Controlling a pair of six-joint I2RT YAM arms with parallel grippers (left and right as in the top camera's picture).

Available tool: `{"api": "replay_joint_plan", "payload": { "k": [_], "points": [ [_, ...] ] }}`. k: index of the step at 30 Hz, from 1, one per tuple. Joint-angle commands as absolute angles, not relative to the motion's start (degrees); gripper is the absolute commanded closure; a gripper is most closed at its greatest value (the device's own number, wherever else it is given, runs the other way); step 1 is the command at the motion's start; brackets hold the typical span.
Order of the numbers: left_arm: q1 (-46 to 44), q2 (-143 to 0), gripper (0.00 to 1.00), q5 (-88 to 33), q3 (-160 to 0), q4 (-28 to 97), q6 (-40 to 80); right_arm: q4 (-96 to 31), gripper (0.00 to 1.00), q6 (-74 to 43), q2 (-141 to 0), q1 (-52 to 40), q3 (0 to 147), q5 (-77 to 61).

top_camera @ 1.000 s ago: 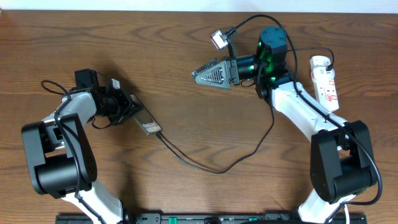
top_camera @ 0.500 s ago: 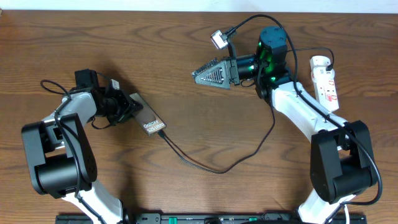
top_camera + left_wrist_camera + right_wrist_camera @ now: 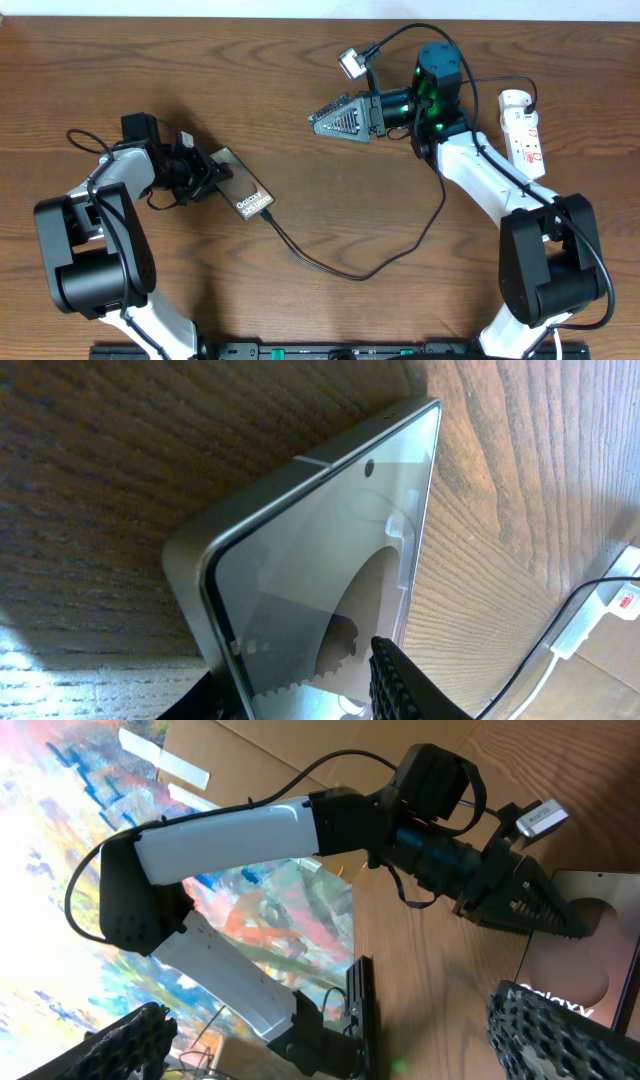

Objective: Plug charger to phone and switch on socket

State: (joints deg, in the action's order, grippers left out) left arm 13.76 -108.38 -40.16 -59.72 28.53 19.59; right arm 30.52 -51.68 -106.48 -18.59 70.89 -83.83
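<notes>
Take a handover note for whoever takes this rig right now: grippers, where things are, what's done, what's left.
Left gripper: shut on the phone, left of centre.
Right gripper: open, empty, mid-table.
Charger: tip appears seated in the phone; cable loops right toward the socket by the right edge.
Done: phone connection, apparently.
Left: release the phone, switch on the socket; its switch state is unreadable.

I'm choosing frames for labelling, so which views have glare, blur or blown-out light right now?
Overhead: evenly lit, sharp, only soft shadows. Left wrist: the phone has a glassy face throwing reflections, and the table is sunlit at right, dim at left. Right wrist: upper-left corner washed out, the right gripper's fingers dark and blurred at the bottom edge.
</notes>
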Motion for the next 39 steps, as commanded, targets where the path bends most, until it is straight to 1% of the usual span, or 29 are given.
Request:
{"api": "replay_joint_plan", "payload": {
  "k": [1,10,25,26,29,30,33,35,39],
  "points": [
    [13.6,-108.1,0.65,-39.1,-60.4,29.6,19.1,30.5,0.01,-50.5,-106.5,-18.1,72.0,-84.4],
    [13.6,-108.1,0.65,-37.7,-60.4,32.5,19.1,30.5,0.01,-50.5,-106.5,-18.1,72.0,-84.4],
    [13.6,-108.1,0.65,-36.8,-60.4,34.0,19.1,30.5,0.01,-50.5,-106.5,-18.1,72.0,-84.4],
    [13.6,-108.0,0.61,-36.8,-60.5,33.8,19.1,30.5,0.01,-50.5,-106.5,-18.1,72.0,-84.4],
    [13.8,-107.4,0.58,-37.1,-61.0,34.1,19.1,30.5,0.01,-50.5,-106.5,-18.1,72.0,-84.5],
    [13.8,-105.7,0.52,-38.0,-61.7,34.9,18.3,30.5,0.01,-50.5,-106.5,-17.9,72.0,-84.7],
    [13.7,-101.6,0.44,-38.3,-62.4,36.1,17.8,30.5,0.01,-50.0,-106.5,-17.6,72.0,-85.3],
    [13.7,-97.5,0.35,-38.3,-62.5,37.1,17.8,30.5,0.01,-50.0,-106.5,-17.6,72.0,-85.3],
    [13.7,-88.1,0.23,-38.4,-62.5,39.8,17.9,30.5,0.01,-50.1,-106.5,-17.6,72.0,-85.3]
  ]
}}
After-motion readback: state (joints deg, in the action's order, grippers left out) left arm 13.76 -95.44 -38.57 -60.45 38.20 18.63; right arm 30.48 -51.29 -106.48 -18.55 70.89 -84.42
